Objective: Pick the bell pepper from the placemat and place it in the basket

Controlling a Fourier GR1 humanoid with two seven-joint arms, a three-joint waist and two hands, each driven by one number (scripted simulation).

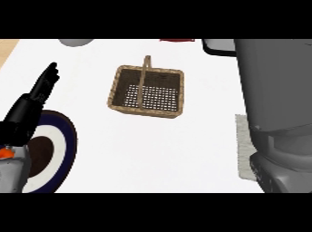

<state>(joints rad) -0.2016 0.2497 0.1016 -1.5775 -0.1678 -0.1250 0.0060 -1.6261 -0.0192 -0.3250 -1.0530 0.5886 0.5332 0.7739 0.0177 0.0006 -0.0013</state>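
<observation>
Basket point(144, 111) near the middle of the white counter point(185, 154): woven, square, upright, with a thin handle arching from far rim to near rim. Holds nothing to be seen beyond its own pale mesh floor and dark inner walls.

Plate point(70, 140) at the left, well apart from the basket: dark blue rim, white band, brown round centre. Partly covered by the left forearm point(5, 174), so cannot tell what else may lie on it.

Left hand point(45, 84) over the counter just beyond the plate's far edge, left of the basket and apart from it. Black, fingers straight and pressed together, pointing toward the counter's far side. Grips nothing.

Right forearm point(279, 90) filling the right side, grey and broad, running from the top of the scene to the bottom. Right hand nowhere in view, so cannot tell how its fingers stand.

Placemat point(241, 145) showing only as a narrow grey strip at the forearm's left edge, right of the basket and nearer. Otherwise hidden beneath the arm.

Pepper not to be made out: not in the basket, not on the visible strip. Cannot tell whether on the hidden part of the placemat.
</observation>
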